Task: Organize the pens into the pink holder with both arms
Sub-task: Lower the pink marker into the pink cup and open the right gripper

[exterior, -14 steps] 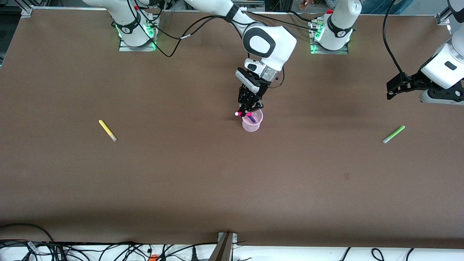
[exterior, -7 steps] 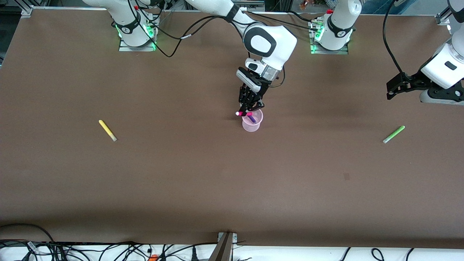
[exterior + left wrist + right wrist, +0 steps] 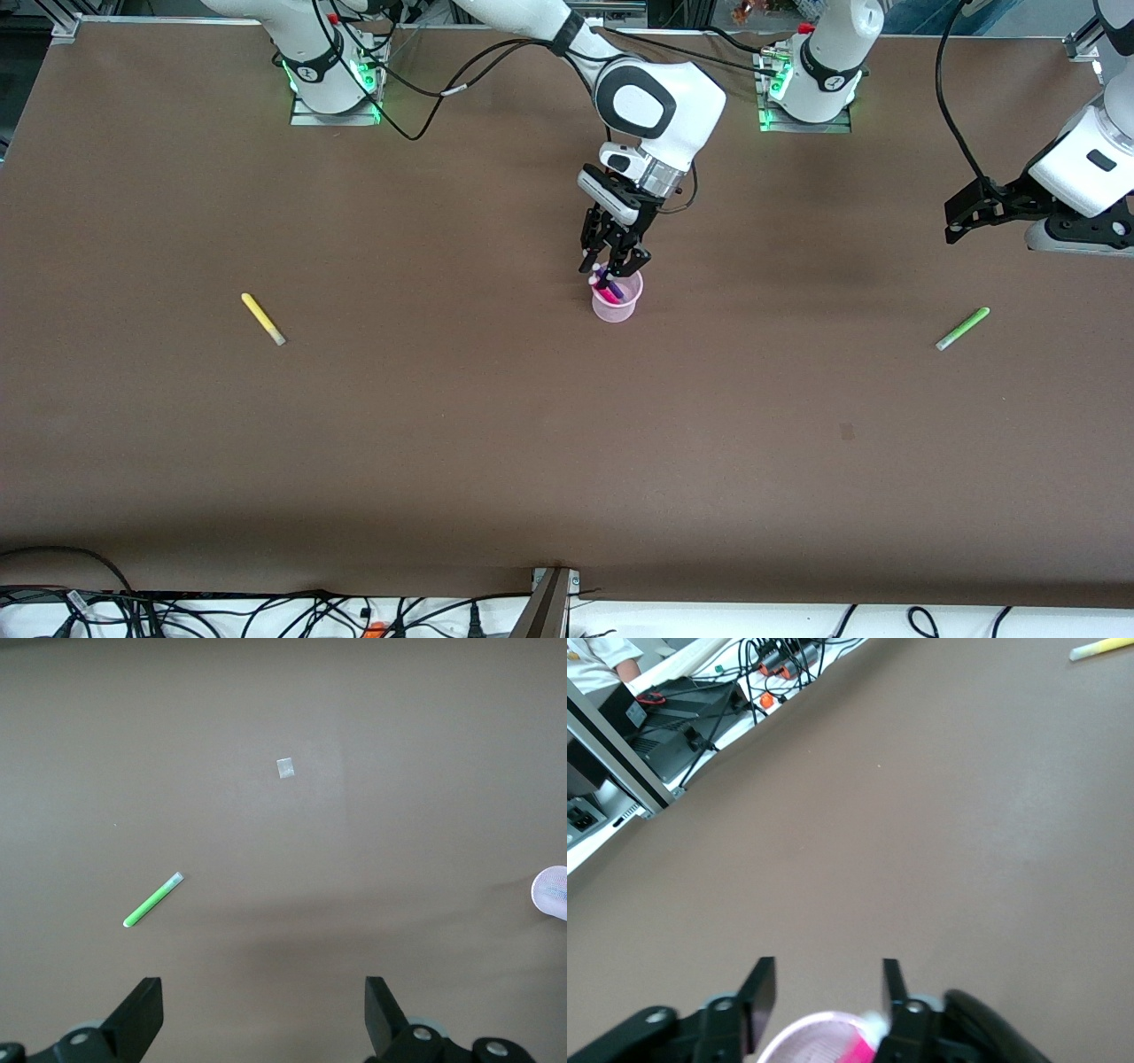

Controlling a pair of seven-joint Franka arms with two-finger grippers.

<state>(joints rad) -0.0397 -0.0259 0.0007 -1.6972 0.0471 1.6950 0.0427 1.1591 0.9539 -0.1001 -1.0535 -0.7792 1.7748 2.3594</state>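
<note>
The pale pink holder (image 3: 615, 304) is standing mid-surface, with the purple pen (image 3: 604, 285) and magenta pen (image 3: 612, 292) seemingly leaning inside. A second ago the right gripper (image 3: 613, 263) was clamping the magenta pen crosswise; now it is hovering spread, holding nothing. The left gripper (image 3: 263, 1014) is waiting open above the green pen (image 3: 962, 328); the yellow pen (image 3: 263, 319) is lying toward the right arm's end.

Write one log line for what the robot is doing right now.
right hand: open over cup | pink pen: in cup | left hand: open, waiting | yellow pen, green pen: on table

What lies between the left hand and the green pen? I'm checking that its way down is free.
Only bare brown table. The left wrist view shows the open left hand up over the table, with the green pen lying alone; the front view agrees.
</note>
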